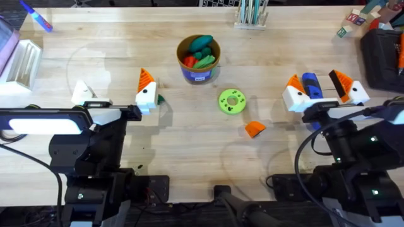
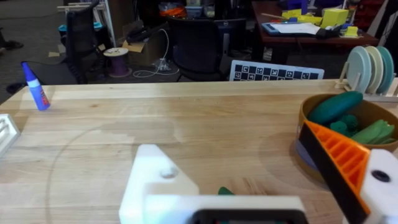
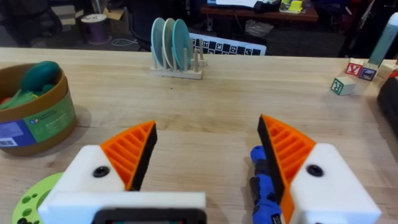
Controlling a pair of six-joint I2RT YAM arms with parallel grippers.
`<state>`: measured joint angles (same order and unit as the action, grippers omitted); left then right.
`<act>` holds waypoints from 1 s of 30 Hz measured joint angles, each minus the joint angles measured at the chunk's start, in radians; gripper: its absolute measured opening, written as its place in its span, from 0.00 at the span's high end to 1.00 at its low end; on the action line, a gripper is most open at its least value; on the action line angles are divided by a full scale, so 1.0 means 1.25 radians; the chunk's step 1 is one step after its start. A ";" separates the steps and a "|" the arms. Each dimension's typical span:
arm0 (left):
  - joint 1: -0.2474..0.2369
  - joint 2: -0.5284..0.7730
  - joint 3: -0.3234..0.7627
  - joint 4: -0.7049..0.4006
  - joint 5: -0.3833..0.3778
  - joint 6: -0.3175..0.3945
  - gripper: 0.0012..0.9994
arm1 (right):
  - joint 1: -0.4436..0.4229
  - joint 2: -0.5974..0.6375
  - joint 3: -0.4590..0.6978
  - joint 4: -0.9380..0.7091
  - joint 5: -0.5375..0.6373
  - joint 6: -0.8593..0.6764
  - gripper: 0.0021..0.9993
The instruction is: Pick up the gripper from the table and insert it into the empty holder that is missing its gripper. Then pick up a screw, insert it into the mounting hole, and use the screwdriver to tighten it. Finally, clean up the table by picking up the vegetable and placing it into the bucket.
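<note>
1. The gripper (image 1: pixel 254 129), an orange wedge, lies on the table (image 1: pixel 189 157) ahead of the bases, nearer the right gripper (image 1: pixel 319 85).
2. The right gripper stands wide open over the screwdriver (image 3: pixel 264 193).
3. The left gripper (image 1: pixel 113 94) is open, one holder bare.
4. A green disc (image 1: pixel 231 101) sits beside the wedge; the vegetable (image 1: pixel 160 98) apparently lies by the left fingertip, with the bucket (image 1: pixel 198 58) beyond it.

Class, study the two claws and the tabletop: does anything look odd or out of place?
Yes. The left claw has only one orange pad; its other white finger is bare. The missing orange fingertip lies loose on the table near the green disc. The right claw has both pads.
</note>
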<state>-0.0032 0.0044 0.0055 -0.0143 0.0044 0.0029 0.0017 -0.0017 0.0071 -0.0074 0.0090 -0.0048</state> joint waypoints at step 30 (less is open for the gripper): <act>0.000 0.401 0.534 -0.567 -0.102 -0.240 0.01 | 0.000 0.413 0.590 -0.478 0.028 -0.009 0.01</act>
<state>-0.0032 0.5060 0.6735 -0.7226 -0.1234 -0.2973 0.0017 0.5143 0.7448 -0.6044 0.0437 -0.0154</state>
